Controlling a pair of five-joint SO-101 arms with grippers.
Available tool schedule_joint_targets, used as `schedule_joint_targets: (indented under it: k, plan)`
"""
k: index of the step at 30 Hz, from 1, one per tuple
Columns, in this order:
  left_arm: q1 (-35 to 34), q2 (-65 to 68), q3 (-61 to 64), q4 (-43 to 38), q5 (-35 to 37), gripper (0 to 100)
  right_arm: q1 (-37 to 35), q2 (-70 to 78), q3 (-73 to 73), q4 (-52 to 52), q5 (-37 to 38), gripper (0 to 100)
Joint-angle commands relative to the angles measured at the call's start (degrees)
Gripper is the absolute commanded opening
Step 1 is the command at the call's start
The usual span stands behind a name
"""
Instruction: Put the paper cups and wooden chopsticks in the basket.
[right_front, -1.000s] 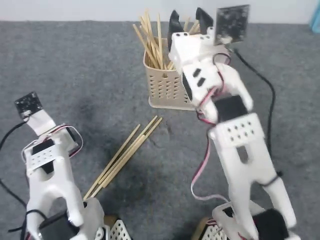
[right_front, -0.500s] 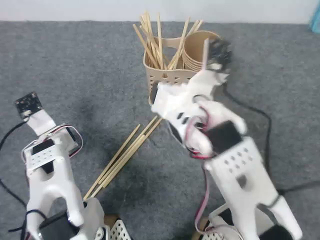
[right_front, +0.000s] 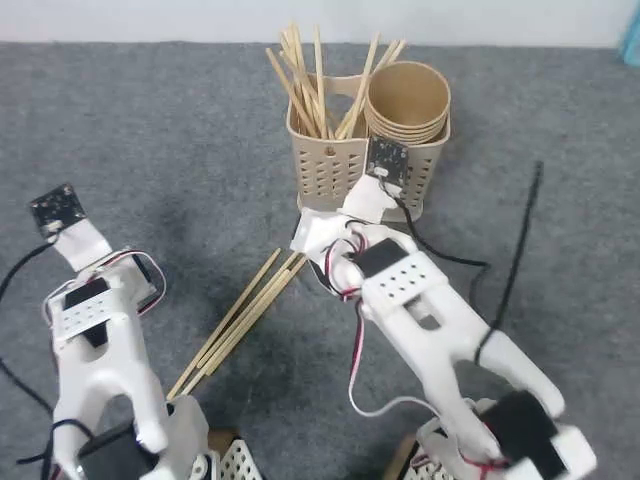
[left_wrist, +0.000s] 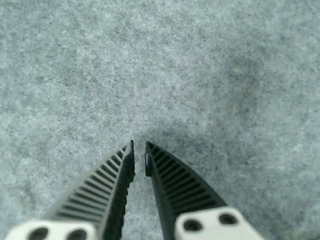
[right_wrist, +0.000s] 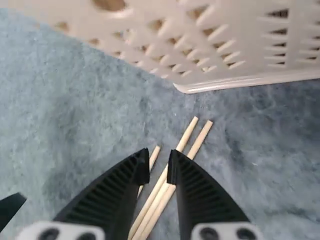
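Note:
A beige slotted basket (right_front: 335, 172) stands at the far middle of the grey carpet. It holds a stack of paper cups (right_front: 407, 98) and a bunch of wooden chopsticks (right_front: 308, 82). A few loose chopsticks (right_front: 243, 314) lie slanted on the carpet in front of it. My right gripper (right_wrist: 158, 161) hangs low over their far ends (right_wrist: 194, 136), just short of the basket wall (right_wrist: 210, 45), with its fingers almost touching and nothing held. My left gripper (left_wrist: 139, 150) is shut over bare carpet. The left arm (right_front: 95, 315) stays at the near left.
Grey carpet (right_front: 170, 150) covers the whole table. A black cable (right_front: 510, 270) runs along the right side of the right arm. Both arm bases stand at the near edge. Open carpet lies left and right of the basket.
My right arm swung from above the basket down to the carpet by the loose chopsticks, and its fingers closed. The cup stack now shows uncovered in the basket. The left arm kept still.

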Motion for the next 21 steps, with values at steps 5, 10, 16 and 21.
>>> schedule_joint_targets:
  k: [5,10,16,21]
  plan:
    - [0.26,-0.35,-2.68,-0.09,-0.53,4,-0.4,8.75,-0.44,-8.75,-1.05,8.5]
    - [0.35,-0.26,-2.68,-0.09,-0.53,4,-0.4,14.02,-0.53,-12.35,-1.05,8.5]
    - [0.35,-0.26,-2.68,-0.09,-0.53,4,-0.4,18.33,-2.9,-11.91,-1.05,8.5]
    - [0.35,-0.26,-2.68,-0.09,-0.53,4,-0.4,21.41,-6.86,-7.16,-0.97,8.5]
